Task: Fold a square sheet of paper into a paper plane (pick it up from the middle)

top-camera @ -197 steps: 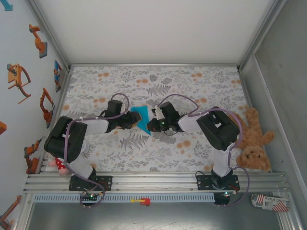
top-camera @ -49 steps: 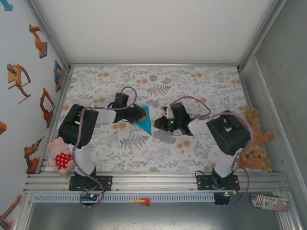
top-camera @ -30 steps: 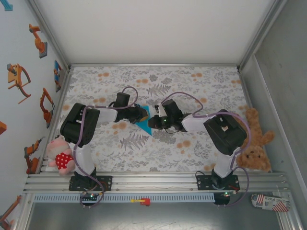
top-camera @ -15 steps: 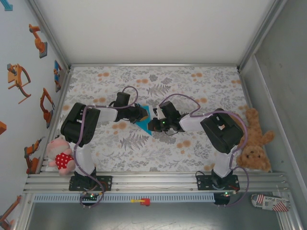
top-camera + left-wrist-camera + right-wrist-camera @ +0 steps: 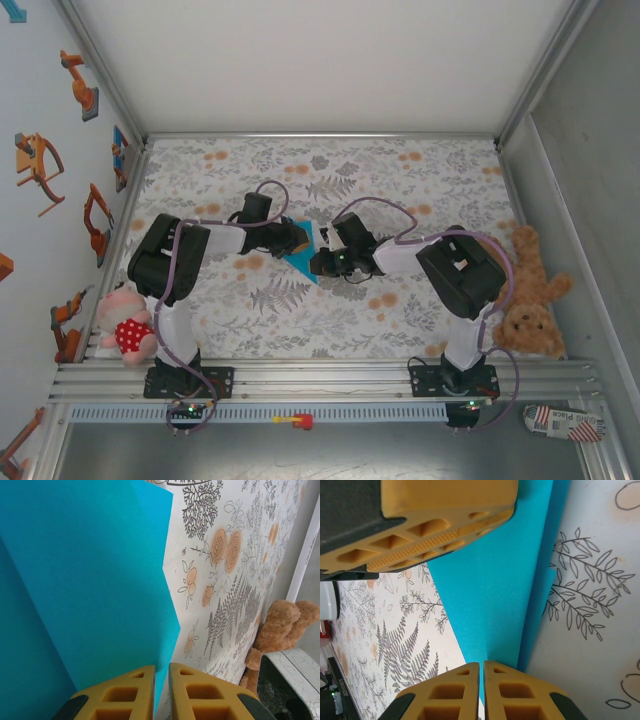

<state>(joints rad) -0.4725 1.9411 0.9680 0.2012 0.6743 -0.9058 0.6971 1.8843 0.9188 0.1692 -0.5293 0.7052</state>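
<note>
Both jaws: left gripper and right gripper each pinch one paper edge.
Workpiece: square sheet of paper, partly folded, on the tablecloth between them.
Method: I align the edges first, then press the crease flat.

left arm: elbow bent, reaching inward
left gripper: jaws pinched together
right arm: reaching inward
right gripper: jaws pinched together
</note>
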